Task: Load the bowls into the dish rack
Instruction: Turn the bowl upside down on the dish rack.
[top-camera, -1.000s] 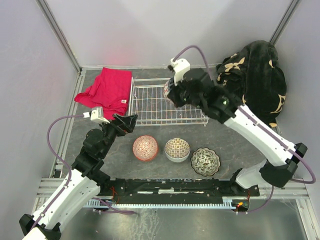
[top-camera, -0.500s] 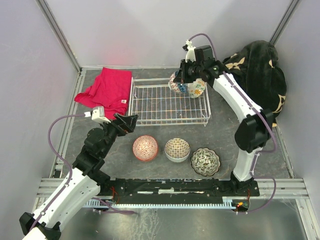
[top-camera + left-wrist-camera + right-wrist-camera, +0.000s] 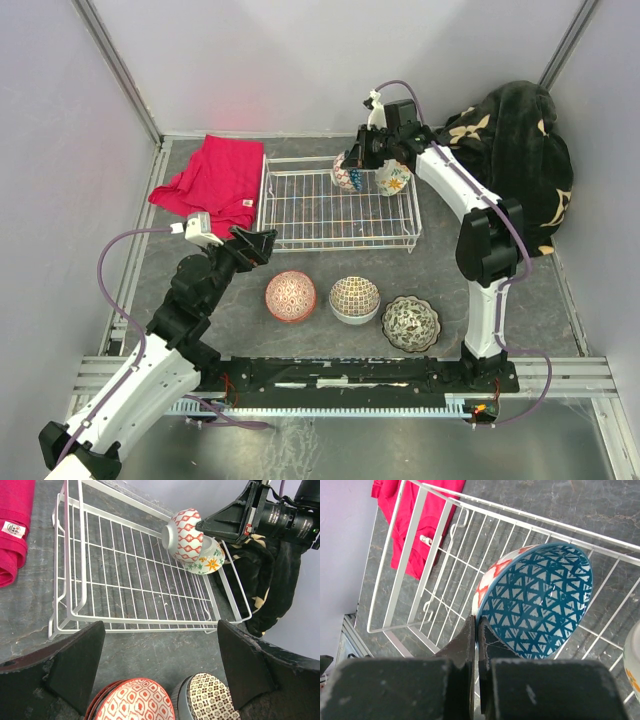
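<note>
Starting left: left gripper (image 3: pixel 262 245) spread as wide as can be, gripping nothing, hanging over the table (image 3: pixel 230 330) just off the near left corner of the rack (image 3: pixel 300 215). Across to the right gripper (image 3: pixel 476 630): clamped tight on the rim of the lattice bowl (image 3: pixel 537 600), pinching it at the edge.

Tipped up on edge near the middle of the rack's far side, red lattice on white outside, blue triangles inside, mouth turned toward the gripper. Hard to tell whether resting on the wires or held just above them. Just beside it on the right, with a small gap between, the floral bowl (image 3: pixel 210 562), also tipped, with orange flowers and green leaves on white.

Out in front of the rack, a row of three, upright and apart: red bowl (image 3: pixel 291 296), mosaic bowl (image 3: pixel 355 297), green bowl (image 3: pixel 411 323).

Around the edges: red cloth (image 3: pixel 215 180) just beside the rack's left side, dark blanket (image 3: pixel 520 150) heaped to the right, beyond the right arm.
</note>
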Robot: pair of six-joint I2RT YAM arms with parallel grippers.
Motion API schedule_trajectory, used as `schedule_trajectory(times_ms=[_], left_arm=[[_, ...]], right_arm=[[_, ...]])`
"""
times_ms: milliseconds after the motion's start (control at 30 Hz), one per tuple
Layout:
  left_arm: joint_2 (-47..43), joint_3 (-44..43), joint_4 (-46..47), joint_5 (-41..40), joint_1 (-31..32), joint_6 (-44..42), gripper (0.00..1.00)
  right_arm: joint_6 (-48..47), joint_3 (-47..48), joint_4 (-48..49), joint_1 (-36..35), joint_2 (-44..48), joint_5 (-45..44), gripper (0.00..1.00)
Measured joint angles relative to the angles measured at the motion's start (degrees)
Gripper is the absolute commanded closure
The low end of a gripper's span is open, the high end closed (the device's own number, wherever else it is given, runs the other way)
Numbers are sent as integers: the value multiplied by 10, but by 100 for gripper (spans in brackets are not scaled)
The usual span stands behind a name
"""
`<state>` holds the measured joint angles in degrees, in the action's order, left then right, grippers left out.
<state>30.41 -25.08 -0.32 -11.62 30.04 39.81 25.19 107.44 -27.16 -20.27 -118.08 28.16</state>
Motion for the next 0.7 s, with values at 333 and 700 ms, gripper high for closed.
schedule_trajectory(times_ms=[333, 700], left_arm=[[1, 0, 0, -3, 0, 0, 1], [1, 0, 0, -3, 0, 0, 1]], right_arm=[[31, -63, 78, 6, 0, 2, 98], [56, -95, 130, 12, 0, 1, 98]])
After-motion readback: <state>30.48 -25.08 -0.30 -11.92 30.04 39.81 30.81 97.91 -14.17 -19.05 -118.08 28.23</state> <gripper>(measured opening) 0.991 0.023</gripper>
